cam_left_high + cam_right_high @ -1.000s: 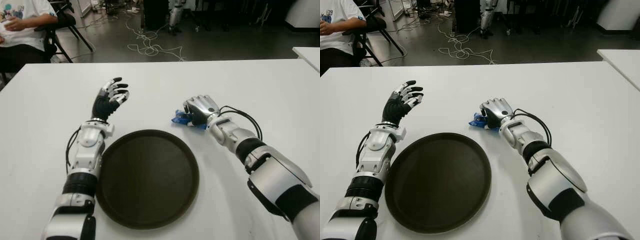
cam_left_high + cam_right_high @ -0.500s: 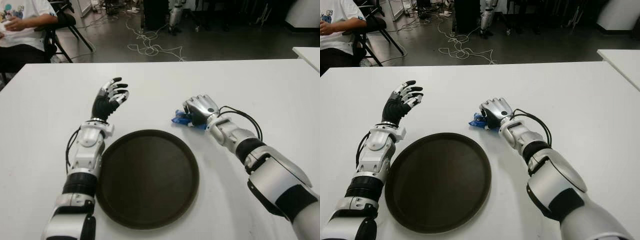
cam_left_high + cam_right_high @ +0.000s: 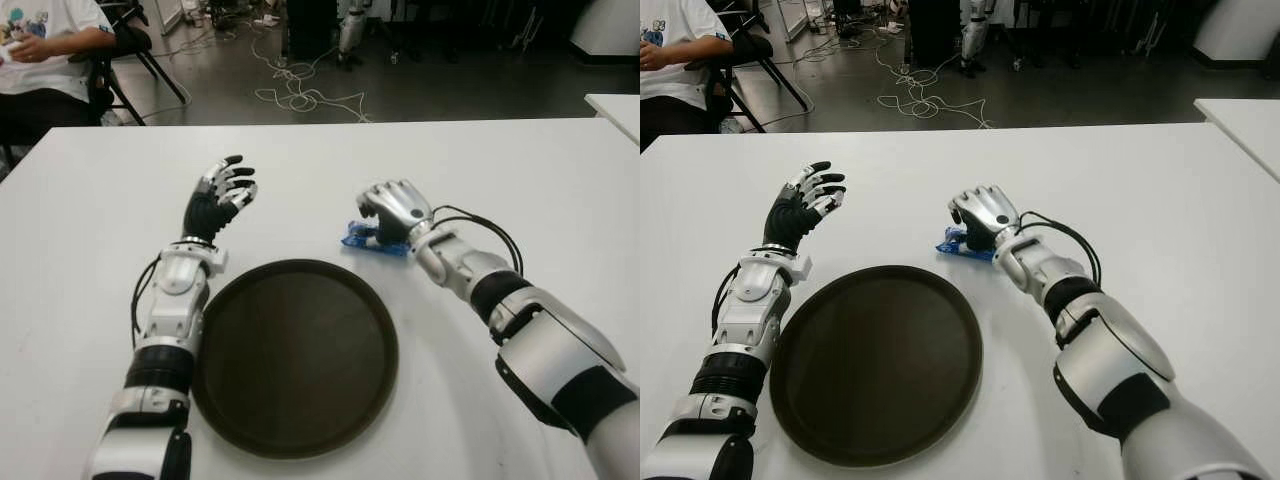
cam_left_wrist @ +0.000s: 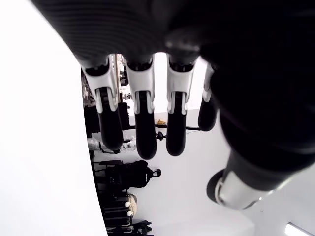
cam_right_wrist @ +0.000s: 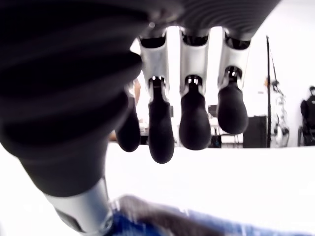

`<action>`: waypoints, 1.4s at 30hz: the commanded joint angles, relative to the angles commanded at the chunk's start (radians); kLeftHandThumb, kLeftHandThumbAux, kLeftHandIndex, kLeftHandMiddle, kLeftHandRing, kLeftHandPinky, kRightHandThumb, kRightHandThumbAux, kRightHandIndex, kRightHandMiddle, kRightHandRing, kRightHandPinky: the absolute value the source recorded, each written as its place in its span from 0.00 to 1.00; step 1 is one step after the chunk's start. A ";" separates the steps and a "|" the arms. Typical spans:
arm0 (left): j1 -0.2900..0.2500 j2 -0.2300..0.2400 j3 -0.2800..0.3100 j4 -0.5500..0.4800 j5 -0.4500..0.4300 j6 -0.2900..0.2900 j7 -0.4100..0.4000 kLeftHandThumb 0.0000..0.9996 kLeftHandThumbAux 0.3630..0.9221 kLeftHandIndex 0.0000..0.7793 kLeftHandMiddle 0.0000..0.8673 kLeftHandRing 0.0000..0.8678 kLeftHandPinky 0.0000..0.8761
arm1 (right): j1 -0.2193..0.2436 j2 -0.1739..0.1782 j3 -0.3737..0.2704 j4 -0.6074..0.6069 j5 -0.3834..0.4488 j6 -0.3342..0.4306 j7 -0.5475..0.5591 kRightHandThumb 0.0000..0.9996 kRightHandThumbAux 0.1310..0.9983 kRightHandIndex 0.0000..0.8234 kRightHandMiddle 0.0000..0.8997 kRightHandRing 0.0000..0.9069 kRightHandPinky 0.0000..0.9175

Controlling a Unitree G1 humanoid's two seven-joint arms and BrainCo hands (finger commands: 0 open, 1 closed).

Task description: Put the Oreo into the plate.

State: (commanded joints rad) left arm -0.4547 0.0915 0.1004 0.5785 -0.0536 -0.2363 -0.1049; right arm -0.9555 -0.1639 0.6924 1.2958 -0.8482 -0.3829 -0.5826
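At the far left, beyond the table edge, you can see a person (image 3: 40, 50) in a white shirt seated on a chair. Closer in, your left hand (image 3: 218, 196) shows over the white table (image 3: 80, 250), just beyond the far-left rim of the plate, palm raised and fingers spread; its wrist view confirms the fingers (image 4: 145, 123) are extended and hold nothing.

The plate (image 3: 295, 355) is a round dark tray lying flat on the near-middle of the table, between your two forearms, with nothing on it.

To the right of the plate's far rim lies the Oreo (image 3: 372, 241), a small blue packet on the table, just outside the plate and not in it. Your right hand (image 3: 392, 212) is directly over the packet, knuckles up, fingers arched down over it. In the right wrist view the fingertips (image 5: 194, 123) hang curved but apart from the thumb, and the blue wrapper (image 5: 162, 221) shows below the palm; the hand is loosely cupped above it, not clamped on it. You cannot tell whether any finger touches the wrapper.

Beyond the table, loose cables (image 3: 300, 90) trail across the dark floor.
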 joint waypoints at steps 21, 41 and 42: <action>-0.008 0.003 -0.003 0.019 0.014 -0.015 0.018 0.21 0.66 0.26 0.34 0.32 0.31 | -0.020 -0.026 -0.033 -0.039 0.011 -0.052 -0.052 0.05 0.85 0.72 0.82 0.81 0.78; -0.007 0.003 -0.003 0.015 0.006 -0.017 0.000 0.24 0.67 0.26 0.34 0.33 0.33 | -0.019 -0.015 -0.062 -0.016 0.036 -0.046 0.131 0.00 0.77 0.27 0.27 0.25 0.18; -0.007 0.004 -0.004 0.015 0.007 -0.019 -0.001 0.23 0.67 0.26 0.34 0.32 0.33 | -0.022 -0.016 -0.063 -0.015 0.038 -0.043 0.162 0.00 0.72 0.17 0.17 0.16 0.12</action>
State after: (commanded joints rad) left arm -0.4612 0.0951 0.0969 0.5938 -0.0470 -0.2549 -0.1060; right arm -0.9779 -0.1799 0.6298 1.2809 -0.8103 -0.4257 -0.4204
